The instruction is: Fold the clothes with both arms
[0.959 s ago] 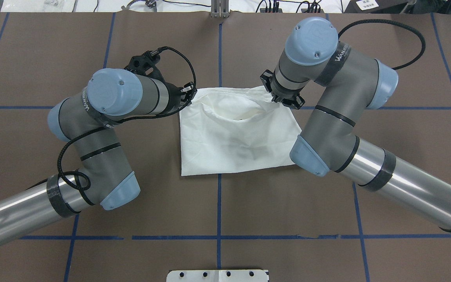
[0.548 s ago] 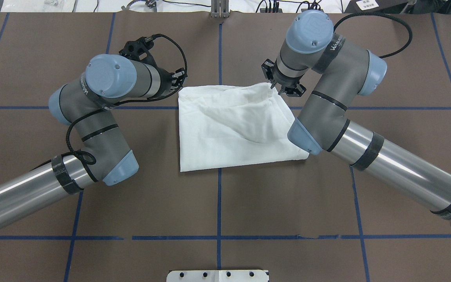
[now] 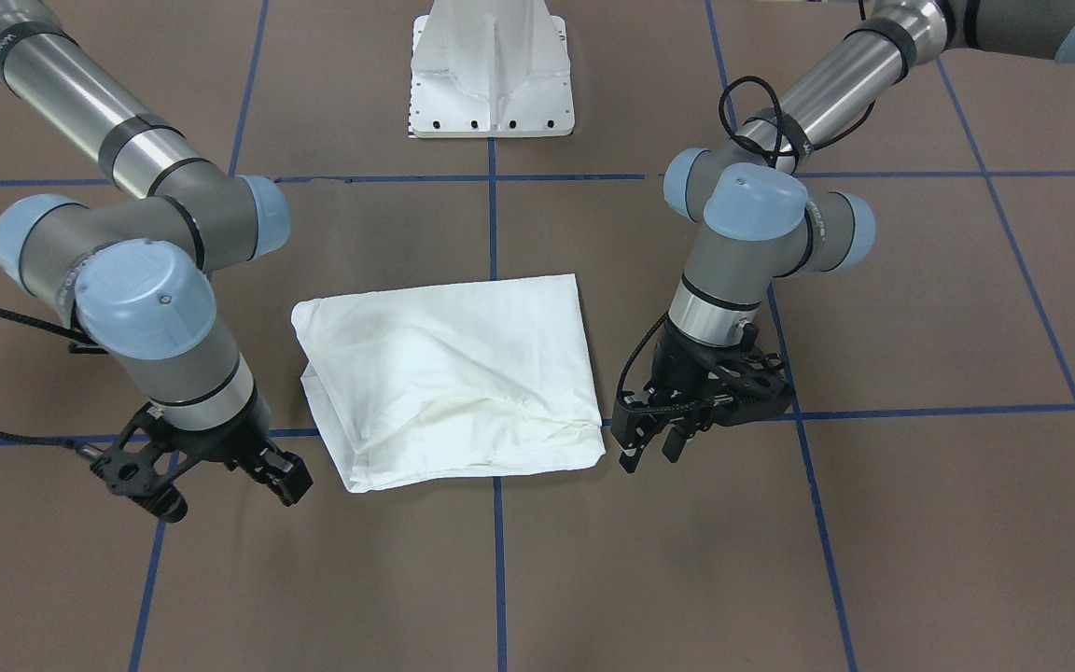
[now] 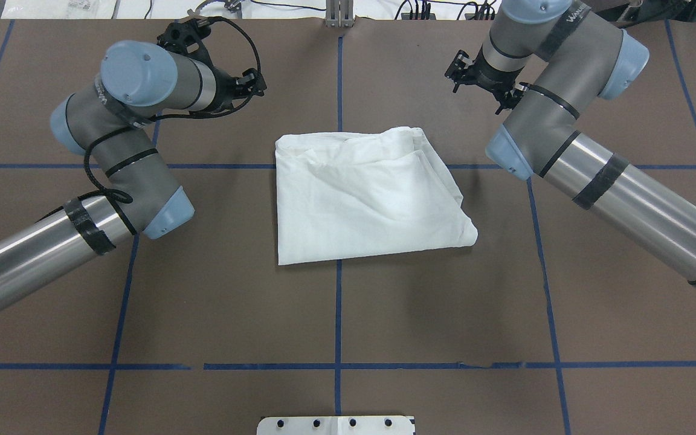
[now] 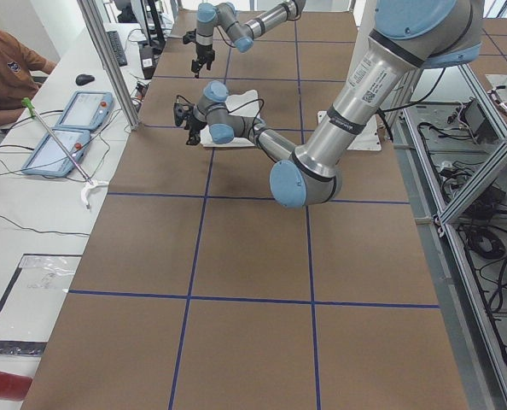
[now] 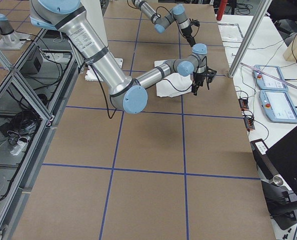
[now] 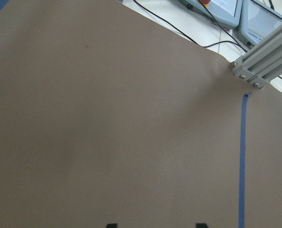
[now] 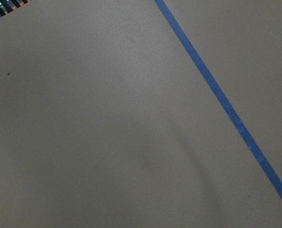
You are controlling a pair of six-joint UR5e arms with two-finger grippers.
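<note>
The white T-shirt [image 4: 366, 193] lies folded into a rough square at the middle of the brown table; it also shows in the front-facing view [image 3: 449, 373]. No text, collar or label shows. My left gripper [image 4: 250, 84] hovers beyond the shirt's far left corner, apart from it, open and empty; its two fingertips [image 7: 111, 224] stand wide apart over bare table. In the front-facing view my left gripper [image 3: 649, 453] is just beside the shirt's edge. My right gripper [image 4: 478, 83] is off the shirt's far right corner, open and empty.
The white metal pedestal [image 3: 491, 75] stands at the robot's side of the table. Blue tape lines [image 4: 338, 302] cross the brown surface. An aluminium post [image 7: 262, 61] and tablets [image 5: 66, 128] lie past the far edge, where a seated person [image 5: 6, 64] shows.
Both grippers have let go of the shirt's far corners and moved outward and toward the far edge. The lifted far edge has dropped and the shirt lies flat.
</note>
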